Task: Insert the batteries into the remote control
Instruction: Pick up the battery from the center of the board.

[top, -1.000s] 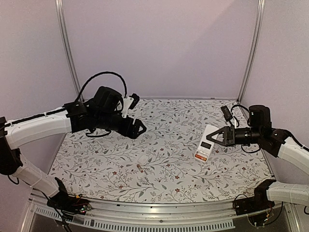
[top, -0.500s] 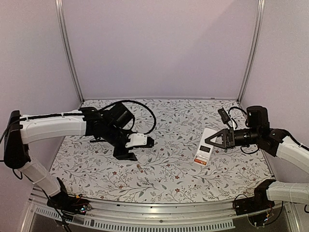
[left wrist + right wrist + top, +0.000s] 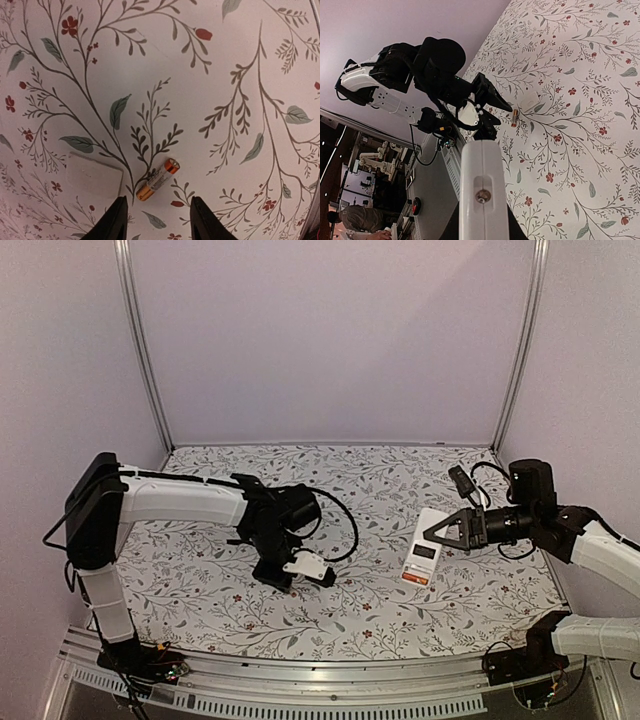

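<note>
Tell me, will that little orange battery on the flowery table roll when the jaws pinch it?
Probably, if nudged: the battery is a smooth cylinder lying on its side on the flat table. It looks small beside the left gripper's open jaws, so likely light. It lies slanted to them, so it may swivel.

**Top external:** set high above the near edge, facing forward and down over the whole table point(image 3: 400, 490) to the far wall; the widest and most distant view.

**Left wrist:** very near the table surface, facing straight down, with the spread fingertips of the left gripper point(image 3: 159, 200) at its bottom edge.

**Right wrist:** set on the right side, facing left across the table along the held remote control point(image 3: 480, 190).

**Shared:** both wrist views include the battery point(image 3: 157, 186) and the cover plate point(image 3: 94, 176) beside it.
</note>
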You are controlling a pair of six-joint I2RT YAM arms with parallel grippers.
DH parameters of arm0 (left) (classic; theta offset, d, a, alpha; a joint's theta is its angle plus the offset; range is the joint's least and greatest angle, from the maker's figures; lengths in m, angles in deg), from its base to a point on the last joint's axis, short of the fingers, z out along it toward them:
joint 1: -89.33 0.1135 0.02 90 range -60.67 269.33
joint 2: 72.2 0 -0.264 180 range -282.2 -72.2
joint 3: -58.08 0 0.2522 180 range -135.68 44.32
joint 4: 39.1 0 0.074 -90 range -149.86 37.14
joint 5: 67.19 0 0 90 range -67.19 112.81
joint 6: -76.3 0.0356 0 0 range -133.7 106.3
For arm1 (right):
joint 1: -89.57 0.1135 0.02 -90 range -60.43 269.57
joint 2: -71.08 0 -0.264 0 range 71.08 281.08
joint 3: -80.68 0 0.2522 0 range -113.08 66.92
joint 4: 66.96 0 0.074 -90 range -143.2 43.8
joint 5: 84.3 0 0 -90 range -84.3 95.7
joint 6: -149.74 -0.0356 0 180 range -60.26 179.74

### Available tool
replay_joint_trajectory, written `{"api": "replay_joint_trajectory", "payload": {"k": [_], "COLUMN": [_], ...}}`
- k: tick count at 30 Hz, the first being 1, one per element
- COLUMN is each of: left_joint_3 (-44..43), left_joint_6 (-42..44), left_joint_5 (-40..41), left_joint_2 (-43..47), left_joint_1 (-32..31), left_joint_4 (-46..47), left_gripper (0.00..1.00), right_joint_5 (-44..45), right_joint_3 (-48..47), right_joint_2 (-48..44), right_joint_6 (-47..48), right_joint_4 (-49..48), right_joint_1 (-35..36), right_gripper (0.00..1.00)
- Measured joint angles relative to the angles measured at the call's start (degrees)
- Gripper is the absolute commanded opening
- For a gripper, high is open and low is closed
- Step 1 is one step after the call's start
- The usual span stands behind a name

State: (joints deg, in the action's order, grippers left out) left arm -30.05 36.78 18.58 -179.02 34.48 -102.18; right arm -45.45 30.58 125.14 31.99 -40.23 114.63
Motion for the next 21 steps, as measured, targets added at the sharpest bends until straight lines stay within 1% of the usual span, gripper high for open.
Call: {"api": "replay_joint_trajectory", "payload": {"k": [10,12,17,21], "left_joint_3": [-0.8,-0.8,-0.9,0.0], "left_joint_6": [1.9,1.9,2.2,2.0], "left_joint_5": [0.9,0.9,1.1,1.8], "left_joint_2": [-3.5,-3.8,-5.1,-5.4], "left_joint_1": [-0.5,-0.7,-0.9,-0.9], "left_joint_4": [-1.1,-1.1,-1.0,0.0], "left_gripper": [0.40,0.37,0.23,0.09], "right_joint_5": [-0.2,-0.2,-0.2,-0.2], "right_joint_3": [0.0,0.0,0.0,0.0], "right_joint_2": [0.0,0.0,0.0,0.0], "right_joint_6": [0.8,0.9,1.0,1.5], "right_joint_4": [1.1,1.2,1.3,1.9], "right_joint_1": [0.0,0.0,0.0,0.0], "right_gripper": [0.00,0.00,0.00,0.00]}}
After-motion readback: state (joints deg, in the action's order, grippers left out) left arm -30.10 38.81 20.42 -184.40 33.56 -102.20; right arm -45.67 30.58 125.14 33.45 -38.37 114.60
